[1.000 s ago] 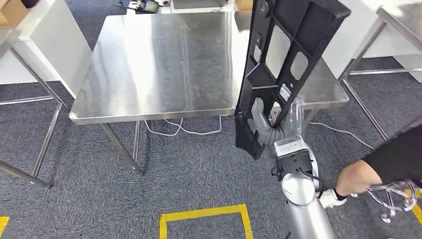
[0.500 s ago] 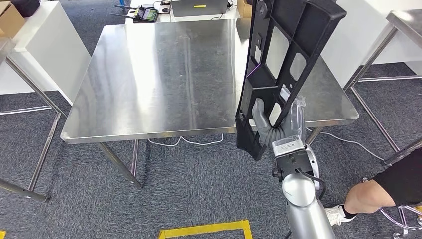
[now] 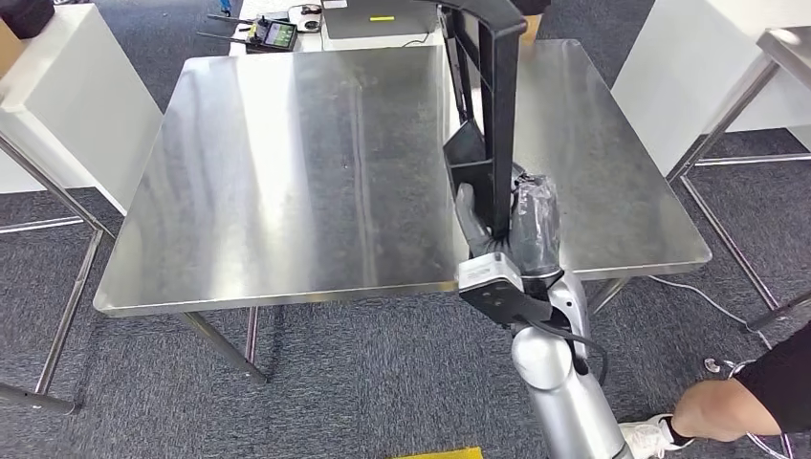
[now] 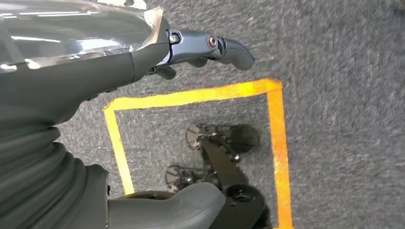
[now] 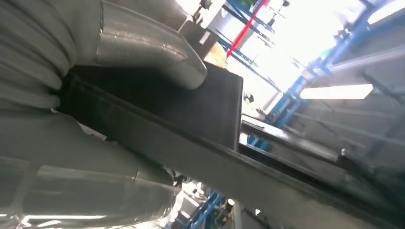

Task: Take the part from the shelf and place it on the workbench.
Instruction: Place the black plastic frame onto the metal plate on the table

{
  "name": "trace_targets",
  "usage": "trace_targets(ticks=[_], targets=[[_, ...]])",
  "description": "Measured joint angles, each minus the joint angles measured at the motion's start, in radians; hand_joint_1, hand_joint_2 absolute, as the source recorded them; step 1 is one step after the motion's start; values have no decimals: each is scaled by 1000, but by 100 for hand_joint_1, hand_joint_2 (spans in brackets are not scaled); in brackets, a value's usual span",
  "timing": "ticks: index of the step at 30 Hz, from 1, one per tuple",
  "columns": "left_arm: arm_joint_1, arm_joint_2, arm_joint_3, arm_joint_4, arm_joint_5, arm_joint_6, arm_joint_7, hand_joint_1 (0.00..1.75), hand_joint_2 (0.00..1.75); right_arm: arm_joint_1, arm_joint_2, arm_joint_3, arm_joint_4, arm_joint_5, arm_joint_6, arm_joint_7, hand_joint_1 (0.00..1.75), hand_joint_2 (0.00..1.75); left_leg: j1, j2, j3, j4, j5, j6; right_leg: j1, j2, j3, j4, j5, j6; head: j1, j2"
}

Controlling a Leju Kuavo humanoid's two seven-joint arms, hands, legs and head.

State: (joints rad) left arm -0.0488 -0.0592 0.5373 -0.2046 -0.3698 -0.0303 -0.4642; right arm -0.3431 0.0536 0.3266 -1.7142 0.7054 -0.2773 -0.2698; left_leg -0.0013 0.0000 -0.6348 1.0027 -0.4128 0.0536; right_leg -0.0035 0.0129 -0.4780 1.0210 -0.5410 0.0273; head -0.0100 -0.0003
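The part (image 3: 495, 115) is a long black plastic frame with cut-outs, standing upright and seen edge-on. My right hand (image 3: 515, 228) grips its lower end, just above the near right area of the steel workbench (image 3: 287, 172). In the right wrist view the thumb and fingers (image 5: 143, 52) clamp the black part (image 5: 200, 109). My left hand (image 4: 86, 95) hangs over the carpet with its fingers (image 4: 210, 45) spread and nothing in it.
A laptop (image 3: 373, 17) and a controller (image 3: 273, 33) lie at the workbench's far edge. White cabinets (image 3: 57, 86) flank it, and a second steel table (image 3: 784, 48) stands at the right. A person's leg (image 3: 736, 402) reaches in at lower right. Yellow floor tape (image 4: 191, 95) lies below.
The camera has come closer to the workbench. My right hand has carried the part over the table's near edge and turned it from face-on to edge-on.
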Motion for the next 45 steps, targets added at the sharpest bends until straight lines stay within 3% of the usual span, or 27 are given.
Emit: trace_targets(ticks=[1,4,6,7,8,9,10,11,12,14,16,17,19,21,22,25,26,27,31,37,45], targets=[[-1,-1,1,0,-3,-1,1,0,175,-15,1,8,6,29,-2,17,175,175,2,-2,14,-6,-3,7,-1,-1,-22,37,-3,2,0,0],[-4,-4,2,0,-19,-9,4,0,175,-51,3,27,36,117,-1,64,175,175,5,-6,46,-13,-28,17,-5,-3,-155,221,-47,-2,1,0],[-3,-6,1,0,-31,-15,7,0,175,-69,3,37,67,164,5,86,175,175,6,-10,73,-13,-51,14,-10,-3,-215,257,-71,2,2,0],[-4,-8,1,0,-36,-17,10,0,175,-81,4,43,88,191,8,95,175,175,7,-13,89,-13,-64,11,-13,-4,-222,226,-56,11,2,0],[-5,-9,1,0,-40,-18,13,0,175,-95,4,50,109,219,10,105,175,175,9,-14,106,-13,-77,6,-17,-6,-218,169,-18,25,3,0],[-6,-10,1,0,-44,-17,15,0,175,-111,5,56,133,243,10,112,175,175,9,-15,120,-12,-90,1,-20,-10,-212,103,36,40,4,0],[-8,-11,1,0,-47,-16,17,0,175,-127,6,63,159,266,11,119,175,175,7,-17,132,-10,-105,-6,-22,-18,-204,48,85,45,6,0],[-11,-12,1,0,-49,-15,17,0,175,-139,9,68,180,279,12,124,175,175,6,-17,139,-9,-119,-13,-20,-23,-195,13,123,42,6,0],[-13,-13,1,-1,-50,-14,18,0,175,-149,13,73,197,286,12,127,175,175,4,-16,145,-5,-129,-20,-20,-27,-191,-1,140,30,5,0],[-19,-13,1,-1,-51,-13,19,0,175,-163,23,80,217,293,13,131,175,175,6,-13,149,12,-136,-29,-20,-25,-175,-1,138,1,2,0],[-22,-14,1,-2,-51,-12,17,0,175,-180,31,84,231,305,15,134,175,175,11,-9,118,79,-137,-37,-24,-22,-157,-3,127,-16,2,0],[-23,-15,1,-2,-52,-9,14,0,175,-190,35,89,240,322,20,140,175,175,13,-7,84,135,-147,-43,-24,-21,-147,-4,121,-24,1,0],[-24,-17,1,-2,-52,1,9,0,175,-225,42,109,282,387,38,165,175,175,15,-6,0,245,-196,-53,-22,-14,-133,-5,108,-38,1,0],[-26,-17,1,-2,-53,14,8,0,175,-271,54,139,356,492,50,208,175,175,17,-5,-61,276,-221,-58,-21,-5,-119,-5,94,-40,1,0],[-28,-18,1,-2,-54,19,10,0,175,-300,62,157,402,552,50,236,175,175,17,-4,-70,248,-197,-57,-20,-1,-110,-5,86,-39,0,0],[-36,-18,2,-2,-64,22,18,0,175,-401,90,209,581,672,45,294,175,175,16,-2,-39,72,-40,-44,-17,5,-82,-6,65,-31,1,0],[-40,-18,2,-2,-69,21,19,0,175,-435,101,220,654,681,39,299,175,175,12,-2,-29,36,-9,-37,-15,5,-78,-8,60,-27,1,0],[-43,-18,1,-3,-74,20,19,0,175,-463,109,226,723,681,31,301,175,175,9,-3,-25,22,2,-32,-13,4,-76,-8,55,-22,0,0],[-54,-21,1,-3,-86,14,20,0,175,-532,126,235,952,670,-4,302,175,175,1,-14,-22,21,11,-31,-1,-2,-72,-8,48,-16,1,0],[-72,-26,1,-3,-92,7,28,0,175,-588,135,265,1188,764,28,310,175,175,-6,-17,-22,21,5,-21,1,-5,-66,-23,48,-15,1,0],[-79,-33,1,-3,-93,7,36,0,175,-599,147,325,1320,812,45,323,175,175,-9,-17,-22,21,9,-13,-1,-5,-65,-27,53,-7,1,0]])
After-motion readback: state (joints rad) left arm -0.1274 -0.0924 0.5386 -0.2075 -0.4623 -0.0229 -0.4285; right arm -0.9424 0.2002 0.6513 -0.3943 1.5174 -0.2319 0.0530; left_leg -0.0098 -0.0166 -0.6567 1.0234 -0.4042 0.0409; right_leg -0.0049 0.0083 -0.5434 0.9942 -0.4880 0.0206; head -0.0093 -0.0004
